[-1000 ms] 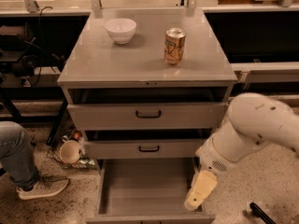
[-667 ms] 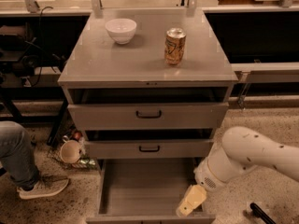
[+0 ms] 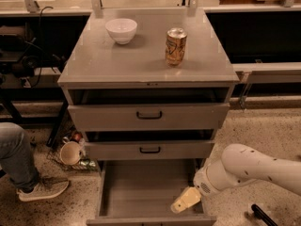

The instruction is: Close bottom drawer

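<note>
The bottom drawer [image 3: 141, 187] of the grey cabinet [image 3: 148, 69] is pulled far out, showing its plain grey tray; its front panel lies at the bottom edge of the view [image 3: 150, 219]. The middle drawer [image 3: 149, 149] and the top drawer [image 3: 148, 116], each with a black handle, are slightly ajar. My gripper [image 3: 184, 200], cream-coloured on a white arm [image 3: 249, 168], hangs over the right front corner of the bottom drawer's tray, just behind the front panel.
A white bowl [image 3: 121, 30] and a drink can [image 3: 176, 46] stand on the cabinet top. A person's leg and shoe [image 3: 42, 189] are at the left. A cup and clutter [image 3: 70, 152] lie by the cabinet's left side. A black object [image 3: 263, 215] lies on the floor at the right.
My arm has dropped lower and the gripper has moved down toward the drawer's front right corner. The bottom drawer stays pulled out.
</note>
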Available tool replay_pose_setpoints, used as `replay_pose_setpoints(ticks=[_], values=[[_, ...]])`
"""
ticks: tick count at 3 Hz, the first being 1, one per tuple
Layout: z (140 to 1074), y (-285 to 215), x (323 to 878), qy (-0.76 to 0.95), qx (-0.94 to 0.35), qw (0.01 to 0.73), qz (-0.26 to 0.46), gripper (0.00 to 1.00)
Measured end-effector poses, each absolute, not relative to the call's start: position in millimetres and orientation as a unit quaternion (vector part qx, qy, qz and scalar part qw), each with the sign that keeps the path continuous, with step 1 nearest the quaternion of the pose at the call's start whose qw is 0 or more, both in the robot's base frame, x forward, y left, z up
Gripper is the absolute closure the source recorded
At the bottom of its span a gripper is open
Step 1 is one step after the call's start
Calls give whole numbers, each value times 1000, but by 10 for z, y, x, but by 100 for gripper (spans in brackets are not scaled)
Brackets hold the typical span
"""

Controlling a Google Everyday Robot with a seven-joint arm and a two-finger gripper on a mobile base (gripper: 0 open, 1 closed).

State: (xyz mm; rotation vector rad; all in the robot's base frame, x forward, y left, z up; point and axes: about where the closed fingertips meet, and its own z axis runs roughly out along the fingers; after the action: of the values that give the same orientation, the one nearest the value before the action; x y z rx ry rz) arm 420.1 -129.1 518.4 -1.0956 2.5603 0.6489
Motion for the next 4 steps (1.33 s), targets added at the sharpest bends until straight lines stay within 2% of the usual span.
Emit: replay_pose_setpoints(ticks=[2, 4], values=[[5067, -1321, 4201, 892, -371, 132, 222, 0], [3882, -1805, 4277, 930, -286, 127, 191, 0]])
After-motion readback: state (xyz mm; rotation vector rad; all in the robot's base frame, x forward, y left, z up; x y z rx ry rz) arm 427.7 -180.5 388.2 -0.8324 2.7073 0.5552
